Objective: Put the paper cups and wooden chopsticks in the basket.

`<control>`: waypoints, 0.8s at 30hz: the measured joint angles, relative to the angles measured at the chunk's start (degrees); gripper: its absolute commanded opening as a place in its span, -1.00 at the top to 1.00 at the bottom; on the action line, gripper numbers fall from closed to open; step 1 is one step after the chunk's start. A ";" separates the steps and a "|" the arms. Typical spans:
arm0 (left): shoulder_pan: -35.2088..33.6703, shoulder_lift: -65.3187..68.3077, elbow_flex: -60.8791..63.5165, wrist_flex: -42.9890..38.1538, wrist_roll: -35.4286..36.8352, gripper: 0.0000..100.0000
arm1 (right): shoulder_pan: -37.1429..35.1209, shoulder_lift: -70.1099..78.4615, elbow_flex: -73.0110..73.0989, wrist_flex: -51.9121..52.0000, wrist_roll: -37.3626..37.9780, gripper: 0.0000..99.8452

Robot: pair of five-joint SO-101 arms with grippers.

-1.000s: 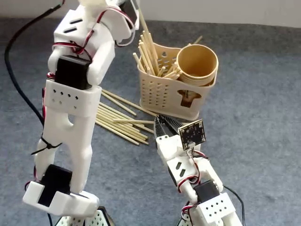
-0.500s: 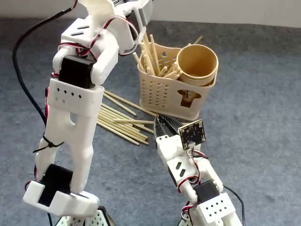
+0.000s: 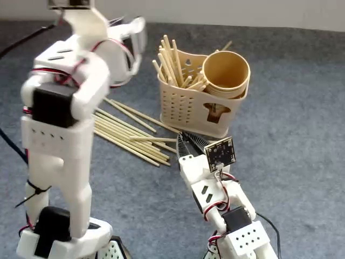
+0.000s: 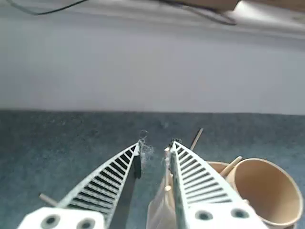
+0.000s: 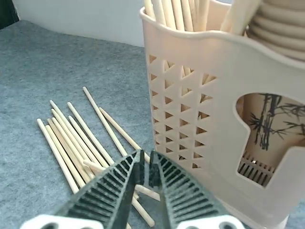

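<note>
one basket (image 3: 188,108), one stack of paper cups (image 3: 226,70), about ten loose chopsticks (image 3: 132,141)

Looked like a robotics lab bench, white plastic robot arms (image 3: 59,140) at a grey felt-covered table (image 3: 302,135), loose black cable (image 4: 205,13), plain white wall (image 4: 152,71) behind.

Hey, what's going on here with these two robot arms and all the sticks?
They are tidying things into the basket. The paper cups sit stacked in it beside a bunch of chopsticks. The loose chopsticks lie on the grey mat. The left gripper is raised near the basket, open and empty. The right gripper sits low beside it, shut.
</note>
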 measured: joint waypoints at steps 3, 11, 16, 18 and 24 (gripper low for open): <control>-5.19 0.70 0.00 5.36 0.00 0.77 | 0.00 0.00 0.00 0.00 0.00 0.93; -16.09 9.05 0.00 22.77 0.00 0.77 | 0.00 0.00 0.00 0.00 0.00 0.93; -22.07 12.84 5.36 26.02 0.00 0.77 | 0.00 0.00 0.00 0.00 0.00 0.93; -23.91 13.01 9.05 26.02 0.00 0.77 | 0.00 0.00 0.00 0.00 0.00 0.93; -24.70 13.01 22.77 21.98 0.00 0.77 | 0.00 0.00 0.00 0.00 0.00 0.93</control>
